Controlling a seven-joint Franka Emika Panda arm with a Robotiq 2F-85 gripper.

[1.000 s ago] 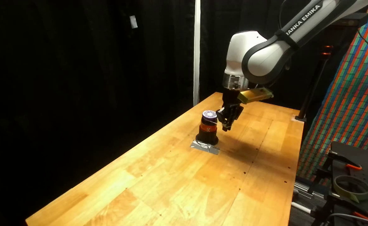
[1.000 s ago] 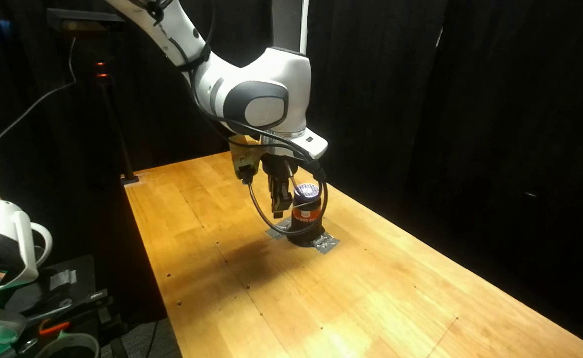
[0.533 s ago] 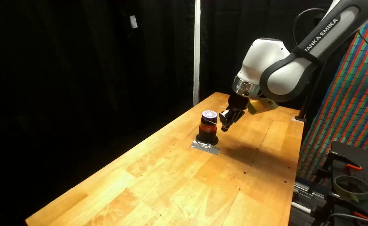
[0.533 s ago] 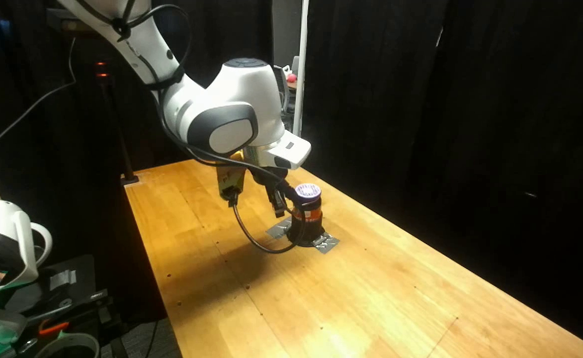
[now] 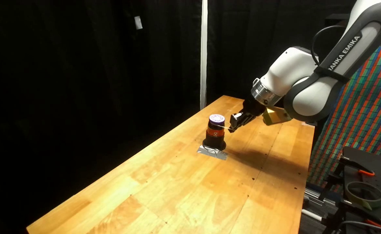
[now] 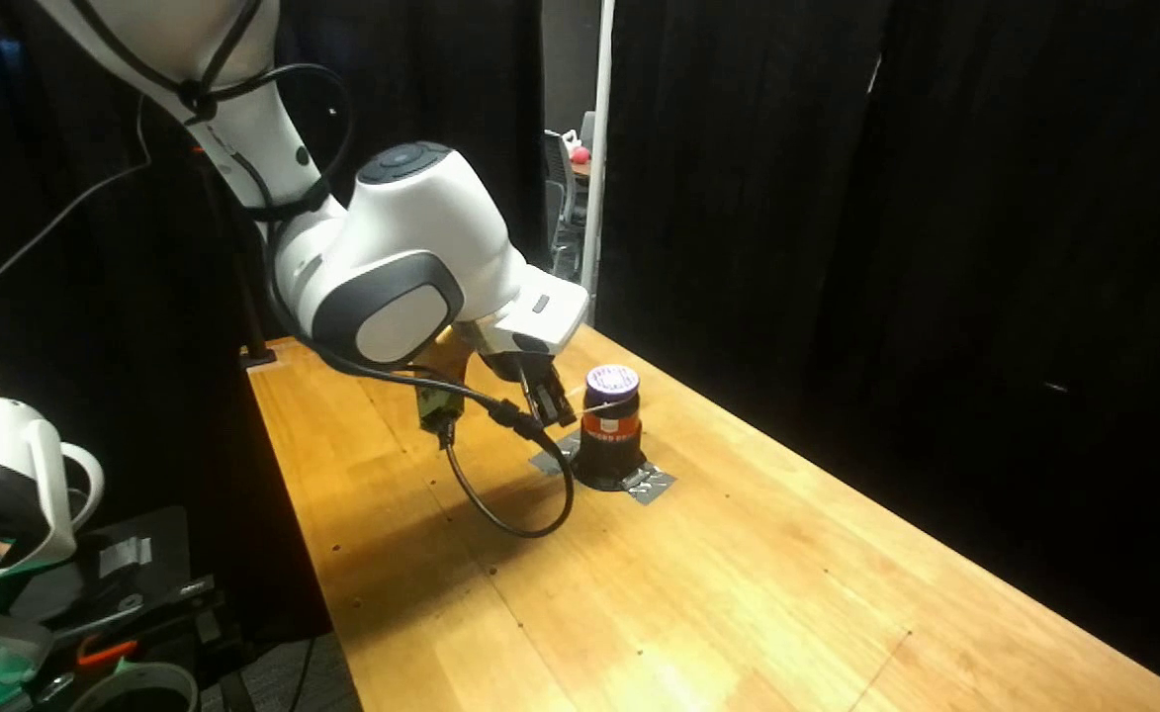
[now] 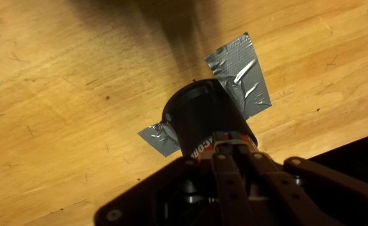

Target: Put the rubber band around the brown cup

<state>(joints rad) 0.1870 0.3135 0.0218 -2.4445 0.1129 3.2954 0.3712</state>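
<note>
The brown cup (image 5: 215, 136) stands upright on the table. It is a dark cylinder with an orange-red label and a purple-white patterned top, and shows in an exterior view (image 6: 609, 447) and the wrist view (image 7: 202, 114). A thin pale rubber band (image 5: 226, 127) is stretched between the cup's upper part and my gripper (image 5: 232, 129). My gripper (image 6: 566, 419) is tilted, its fingertips pointing towards the cup but apart from it. In the wrist view, the rubber band (image 7: 232, 142) crosses outside both fingertips (image 7: 228, 136), which are close together with a thin slit between. The cup's top is hidden there.
Grey tape strips (image 7: 242, 77) fix the cup's base to the wooden table (image 5: 177, 195). A black cable (image 6: 515, 534) hangs in a loop from the arm. A dark side stand with a tape roll (image 5: 364, 194) is beside the table. Black curtains surround it.
The wrist has tilted from nearly upright to a clear slant. The upper arm has moved down and away from the cup, while the fingertips stay near it. The cup has not moved.
</note>
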